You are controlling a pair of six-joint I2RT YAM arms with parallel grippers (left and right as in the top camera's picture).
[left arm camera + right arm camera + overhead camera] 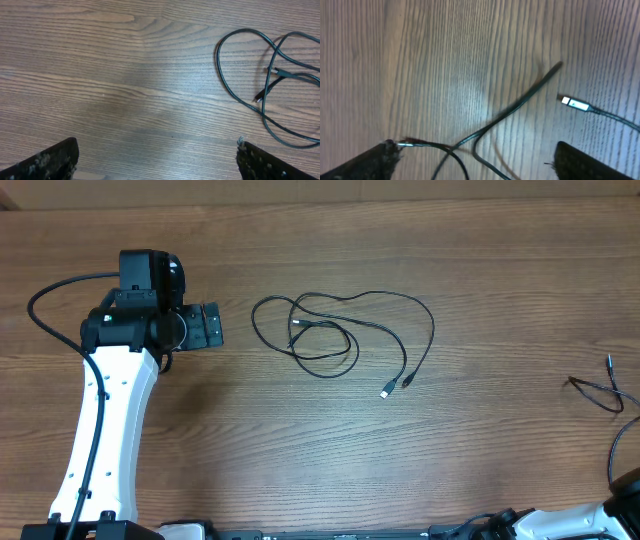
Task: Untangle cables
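Observation:
Two thin black cables lie in loose overlapping loops at the table's middle, two of their plug ends [396, 386] at the lower right of the loops. My left gripper [205, 326] is open and empty just left of the loops. In the left wrist view its fingers [155, 162] are wide apart over bare wood, with the loops [250, 100] ahead to the right. A third thin cable [598, 390] lies at the far right edge. In the right wrist view my right gripper [475, 160] is open, strands of this cable [520, 102] crossing between its fingers and a silver-tipped plug [571, 103] to the right.
The wooden table [320, 460] fills all views. The left arm's white link [100, 440] and its thick black wire [50, 295] take up the left side. Part of the right arm [625, 500] shows at the bottom right corner.

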